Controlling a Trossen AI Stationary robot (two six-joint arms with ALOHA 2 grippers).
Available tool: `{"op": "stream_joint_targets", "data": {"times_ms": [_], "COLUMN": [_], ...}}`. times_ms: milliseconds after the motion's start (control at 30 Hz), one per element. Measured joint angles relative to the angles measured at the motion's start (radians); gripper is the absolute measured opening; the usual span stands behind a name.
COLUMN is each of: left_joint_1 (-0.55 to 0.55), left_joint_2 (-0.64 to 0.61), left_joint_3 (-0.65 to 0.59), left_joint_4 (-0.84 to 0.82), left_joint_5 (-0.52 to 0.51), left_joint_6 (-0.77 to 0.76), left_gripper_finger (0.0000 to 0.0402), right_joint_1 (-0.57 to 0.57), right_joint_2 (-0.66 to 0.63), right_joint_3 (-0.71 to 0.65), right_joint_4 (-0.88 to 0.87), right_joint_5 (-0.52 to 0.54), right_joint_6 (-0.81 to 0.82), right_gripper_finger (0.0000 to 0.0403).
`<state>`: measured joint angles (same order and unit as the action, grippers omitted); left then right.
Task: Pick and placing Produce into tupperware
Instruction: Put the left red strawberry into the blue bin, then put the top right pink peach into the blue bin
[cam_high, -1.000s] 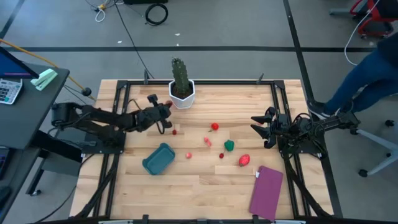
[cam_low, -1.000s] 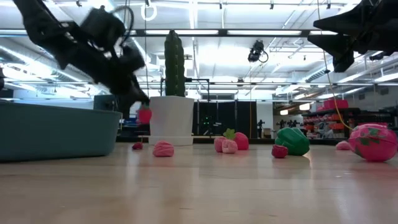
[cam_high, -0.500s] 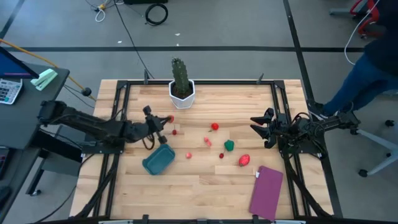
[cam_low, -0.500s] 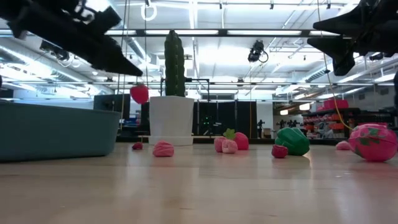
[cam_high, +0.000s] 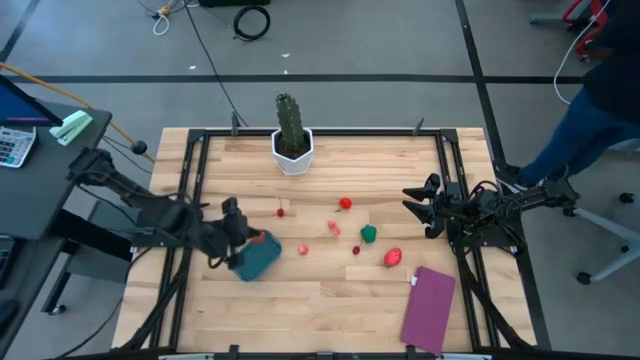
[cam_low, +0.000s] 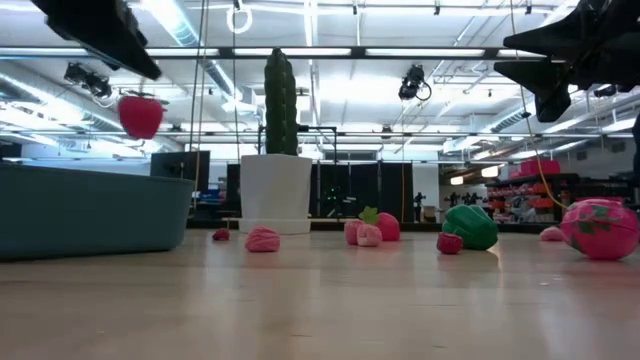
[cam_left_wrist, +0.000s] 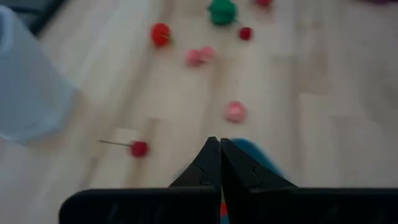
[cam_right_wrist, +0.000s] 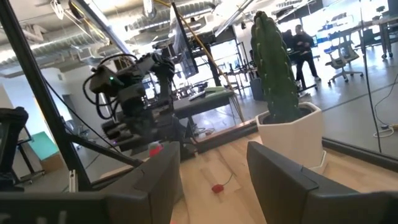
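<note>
Left gripper (cam_high: 250, 240) clamps 1 red strawberry (cam_low: 141, 115) over the teal container (cam_high: 258, 257) (not inside); right gripper (cam_high: 418, 206) waits half open.

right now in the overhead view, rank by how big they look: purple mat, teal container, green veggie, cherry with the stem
1. purple mat, clearly the largest
2. teal container, partly covered by the left arm, but visibly smaller than the mat
3. green veggie
4. cherry, the smallest
</note>
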<state>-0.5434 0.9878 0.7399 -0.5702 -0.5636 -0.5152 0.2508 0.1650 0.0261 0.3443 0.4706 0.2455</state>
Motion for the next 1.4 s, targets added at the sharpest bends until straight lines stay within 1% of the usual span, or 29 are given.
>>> {"op": "stream_joint_targets", "data": {"times_ms": [100,233,300,367,467,733,833,1000,1400], "left_joint_1": [-0.041,-0.074,-0.082,-0.089,-0.089,-0.089,-0.089,-0.089,-0.086], "left_joint_2": [0.006,0.046,0.076,0.101,0.124,0.223,0.274,0.319,0.323], "left_joint_3": [-0.017,-0.090,-0.132,-0.162,-0.169,-0.172,-0.172,-0.172,-0.172], "left_joint_4": [-0.001,-0.003,0.041,0.091,0.146,0.153,0.161,0.214,0.218], "left_joint_5": [0.045,0.047,0.047,0.047,0.047,0.047,0.064,0.064,0.064], "left_joint_6": [-0.094,-0.220,-0.264,-0.266,-0.269,-0.383,-0.414,-0.396,-0.398], "left_gripper_finger": [0.0001,0.0001,0.0001,0.0001,0.0002,0.0004,0.0005,0.0004,0.0057], "right_joint_1": [0.000,0.000,0.000,0.000,0.000,0.000,0.000,0.000,0.000], "right_joint_2": [0.000,0.000,0.000,0.000,0.000,0.000,0.000,0.000,0.000], "right_joint_3": [0.000,0.000,0.000,0.000,0.000,0.000,0.000,0.000,0.000], "right_joint_4": [0.000,0.000,0.000,0.000,0.000,-0.001,-0.004,-0.007,-0.007], "right_joint_5": [0.000,0.000,0.000,0.000,0.000,0.000,0.000,0.000,0.000], "right_joint_6": [0.000,0.000,0.006,0.016,0.015,0.013,0.013,0.013,-0.002], "right_gripper_finger": [0.0196,0.0196,0.0196,0.0196,0.0196,0.0196,0.0196,0.0196,0.0198]}}
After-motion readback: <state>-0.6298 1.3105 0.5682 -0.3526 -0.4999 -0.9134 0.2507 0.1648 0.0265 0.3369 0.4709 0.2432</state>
